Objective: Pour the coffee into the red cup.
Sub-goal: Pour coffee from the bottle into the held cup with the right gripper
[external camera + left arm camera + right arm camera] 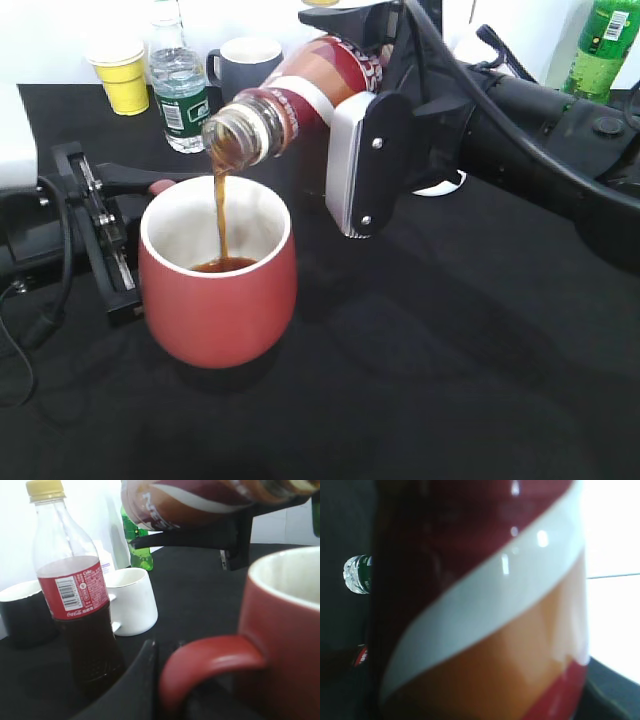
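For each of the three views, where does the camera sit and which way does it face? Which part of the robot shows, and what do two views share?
Exterior view: slanted down across the table at the red cup, the coffee bottle, both arms and the right gripper.
Left wrist view: low beside the cup's handle, facing a cola bottle; one dark finger of the left gripper shows.
Right wrist view: pressed against the coffee bottle's label; a dark finger of the right gripper shows.
Shared: all three show the coffee bottle.

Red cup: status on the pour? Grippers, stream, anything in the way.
Right gripper shut on coffee bottle, tilted, stream landing in red cup. Left gripper shut on the cup handle. Cup partly filled. Nothing in the way.
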Robot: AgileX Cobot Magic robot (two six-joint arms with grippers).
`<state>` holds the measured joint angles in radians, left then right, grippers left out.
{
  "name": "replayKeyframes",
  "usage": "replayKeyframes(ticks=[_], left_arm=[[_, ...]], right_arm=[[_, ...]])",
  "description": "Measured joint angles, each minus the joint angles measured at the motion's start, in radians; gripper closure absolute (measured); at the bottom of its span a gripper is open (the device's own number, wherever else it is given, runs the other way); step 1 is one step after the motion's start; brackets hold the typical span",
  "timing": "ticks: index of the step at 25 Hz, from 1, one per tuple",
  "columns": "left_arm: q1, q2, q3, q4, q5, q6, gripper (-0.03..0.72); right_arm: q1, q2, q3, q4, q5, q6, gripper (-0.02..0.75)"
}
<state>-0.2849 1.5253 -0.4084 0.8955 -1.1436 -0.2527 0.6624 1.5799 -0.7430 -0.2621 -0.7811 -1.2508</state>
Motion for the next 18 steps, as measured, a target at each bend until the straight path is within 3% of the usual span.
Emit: replayKeyframes(ticks=[18], left_arm=[[0.0,0.0,0.0,0.002,0.001,0.0,0.627]], right_arm=[[0.0,0.0,0.0,0.0,-0.011,-0.027,0.206]])
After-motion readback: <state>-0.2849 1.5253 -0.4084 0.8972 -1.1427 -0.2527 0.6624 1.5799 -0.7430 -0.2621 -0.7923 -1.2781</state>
